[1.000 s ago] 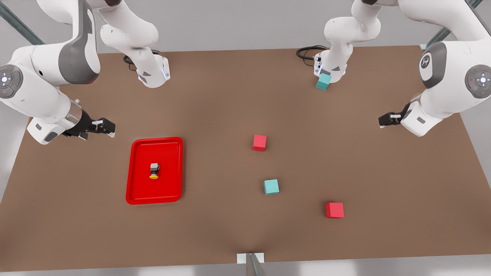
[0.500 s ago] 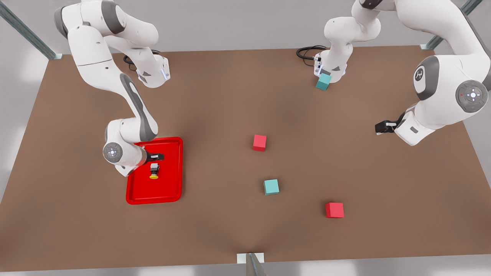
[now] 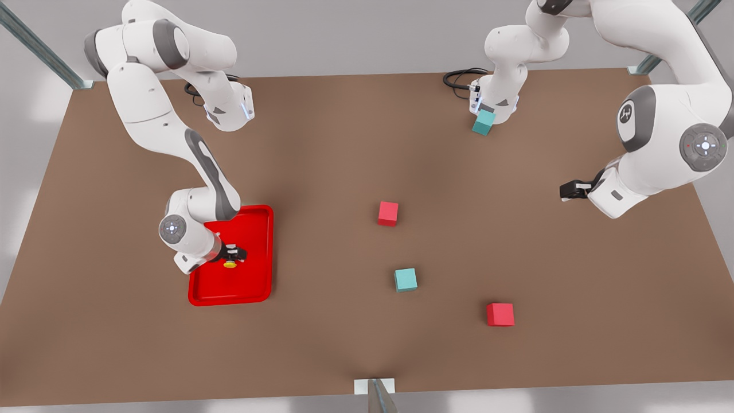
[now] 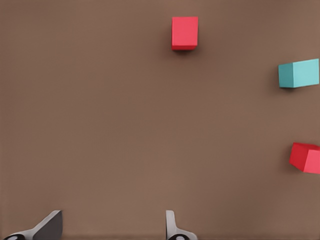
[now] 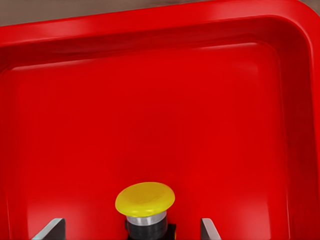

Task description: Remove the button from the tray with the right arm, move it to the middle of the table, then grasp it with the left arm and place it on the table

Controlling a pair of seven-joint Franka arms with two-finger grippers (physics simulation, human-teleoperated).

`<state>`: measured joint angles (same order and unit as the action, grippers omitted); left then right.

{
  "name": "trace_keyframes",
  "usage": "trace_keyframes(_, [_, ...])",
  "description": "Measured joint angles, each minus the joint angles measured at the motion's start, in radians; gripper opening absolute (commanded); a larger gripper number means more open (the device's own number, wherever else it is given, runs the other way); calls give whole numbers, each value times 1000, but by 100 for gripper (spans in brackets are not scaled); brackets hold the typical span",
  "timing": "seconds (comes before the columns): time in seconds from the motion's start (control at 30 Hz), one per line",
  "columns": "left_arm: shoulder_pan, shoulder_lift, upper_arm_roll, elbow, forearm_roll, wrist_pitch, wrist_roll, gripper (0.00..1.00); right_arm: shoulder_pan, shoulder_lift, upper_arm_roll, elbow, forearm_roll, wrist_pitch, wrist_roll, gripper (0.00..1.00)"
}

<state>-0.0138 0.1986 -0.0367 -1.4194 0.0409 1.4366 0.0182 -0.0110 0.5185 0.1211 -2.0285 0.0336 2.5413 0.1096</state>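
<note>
Hovering low over the shallow bright red rectangular tray (image 3: pixel 252 287), at centre-left of the front view, is the right arm's black two-finger gripper (image 3: pixel 234 253), fingers spread apart. The tiny grey-black push-button with the round yellow cap (image 3: pixel 230 264) lies on the tray floor directly under it, body mostly hidden by the gripper, cap peeking out on the lower side. In the right wrist view the button (image 5: pixel 145 207) sits at bottom centre, between the two fingertips (image 5: pixel 50 229), neither visibly touching it. Its long axis seems to run from body to cap, pointing down-frame in the front view and across the line joining the fingers, so closing should catch the body's flanks. Contact can't be confirmed.

The left arm's gripper (image 3: pixel 573 189) waits at the front view's right edge, well apart from the tray, fingers apart in the left wrist view (image 4: pixel 112 227) over bare matte brown tabletop (image 3: pixel 344 160). The right arm is by far the nearer.

A red cube (image 3: pixel 388 213), a teal cube (image 3: pixel 405 279) and another red cube (image 3: pixel 500 314) sit around mid-table, where the handover would likely go.
</note>
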Motion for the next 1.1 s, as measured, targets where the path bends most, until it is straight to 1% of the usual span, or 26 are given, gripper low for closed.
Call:
trace_keyframes(0.13, [0,0,0,0,0,-3,4,100,-1,7,0,-8,0,4,7,100])
trace_keyframes(0.43, [0,2,0,0,0,-7,10,100,-13,2,0,-12,0,-99,9,100])
trace_keyframes(0.7, [1,9,0,0,0,-8,14,100,-6,8,0,-12,0,-117,12,100])
trace_keyframes(0.77, [1,10,0,0,0,-8,14,100,-6,8,0,-12,2,-117,11,70])
trace_keyframes(0.83, [2,10,0,0,0,-8,15,100,-6,8,0,-12,5,-118,8,62])
trace_keyframes(0.87, [2,10,0,0,0,-8,15,100,-6,8,0,-12,4,-118,8,58])
trace_keyframes(1.1, [5,10,0,0,-2,-7,17,100,-6,8,0,-8,0,-120,9,61])
